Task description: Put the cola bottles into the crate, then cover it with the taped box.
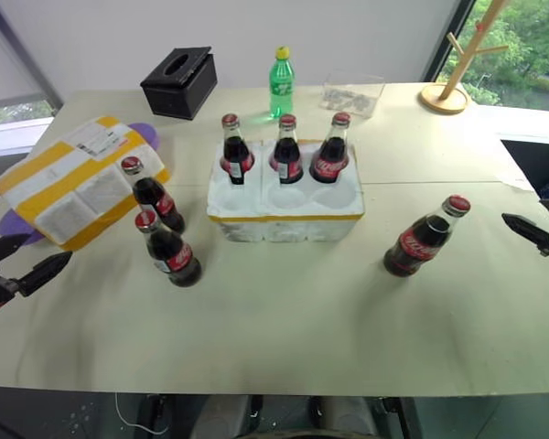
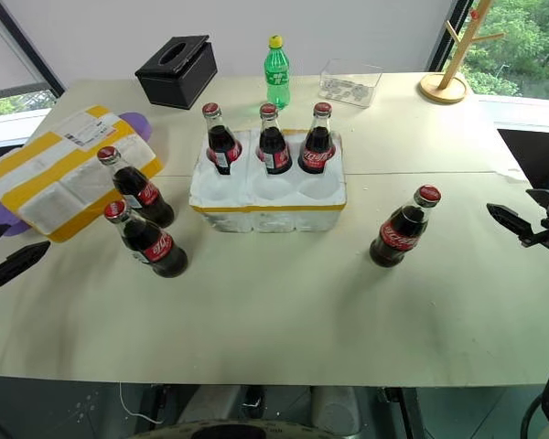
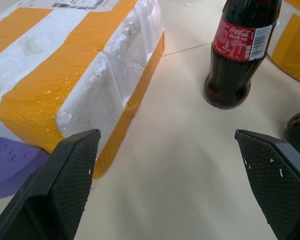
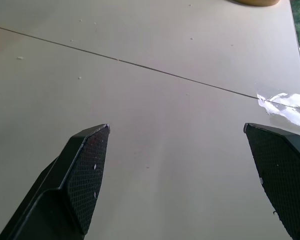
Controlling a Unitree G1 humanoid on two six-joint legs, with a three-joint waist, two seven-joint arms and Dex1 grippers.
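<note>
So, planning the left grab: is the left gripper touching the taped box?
Apart. In the left wrist view the left gripper is open, with its left finger showing in front of the taped box.

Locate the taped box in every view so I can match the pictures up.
Left eye view: taped box at the table's left edge, left of the two loose cola bottles.
Right eye view: same place, left edge.
Left wrist view: upper left, beyond the left tool.
Right wrist view: not in it.
Shared landmark: the white shipping label on its top.
</note>
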